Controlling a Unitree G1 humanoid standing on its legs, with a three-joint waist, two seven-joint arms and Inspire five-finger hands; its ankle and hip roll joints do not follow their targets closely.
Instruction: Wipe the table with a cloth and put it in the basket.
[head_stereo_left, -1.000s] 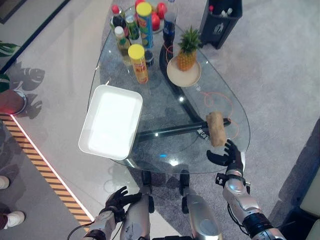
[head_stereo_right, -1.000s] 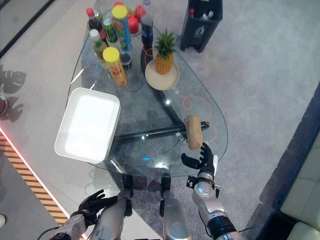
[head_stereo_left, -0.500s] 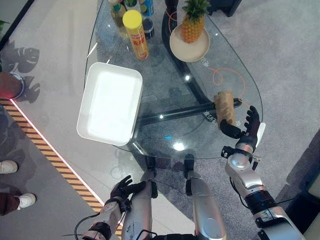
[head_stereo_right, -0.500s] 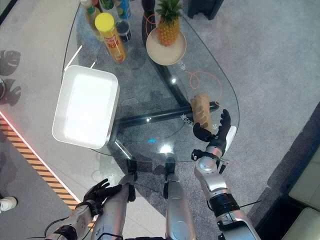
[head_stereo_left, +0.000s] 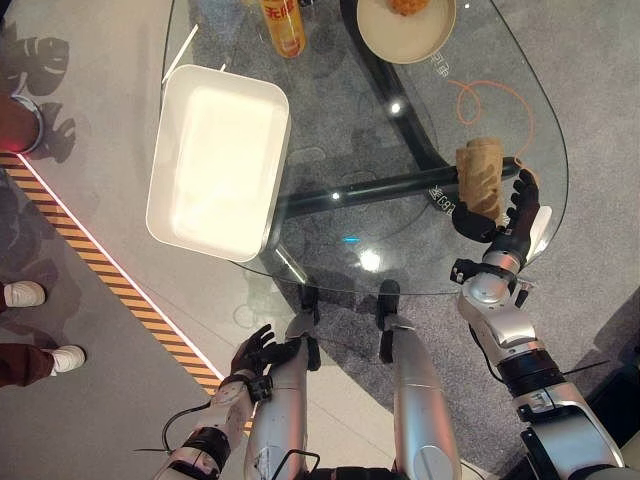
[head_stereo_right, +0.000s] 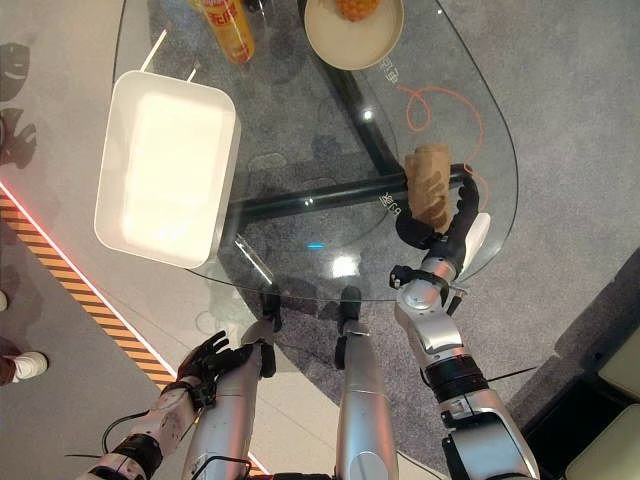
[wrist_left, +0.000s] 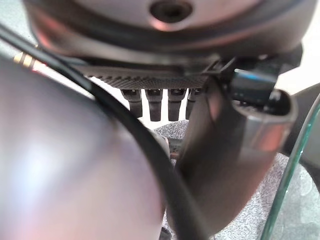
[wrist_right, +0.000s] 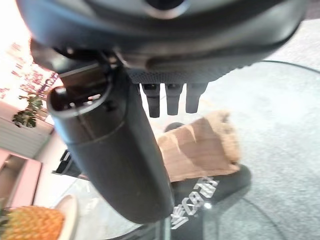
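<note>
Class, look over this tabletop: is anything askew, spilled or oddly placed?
The white basket overhangs the glass table's edge on the robot's left, one corner past the rim. The rolled cloth lies near the opposite edge, by the right hand. An orange cord loops loosely beside it. No spills.

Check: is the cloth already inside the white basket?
No, the rolled cloth lies on the glass table by the right hand.

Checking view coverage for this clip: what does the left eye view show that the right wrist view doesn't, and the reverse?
Left eye view: the white basket on the glass table, the left hand low beside it, and a person's shoes. Right wrist view: a leafy plant. Both: a pineapple on its plate, and the open right hand reaching the rolled tan cloth near the table's edge.
</note>
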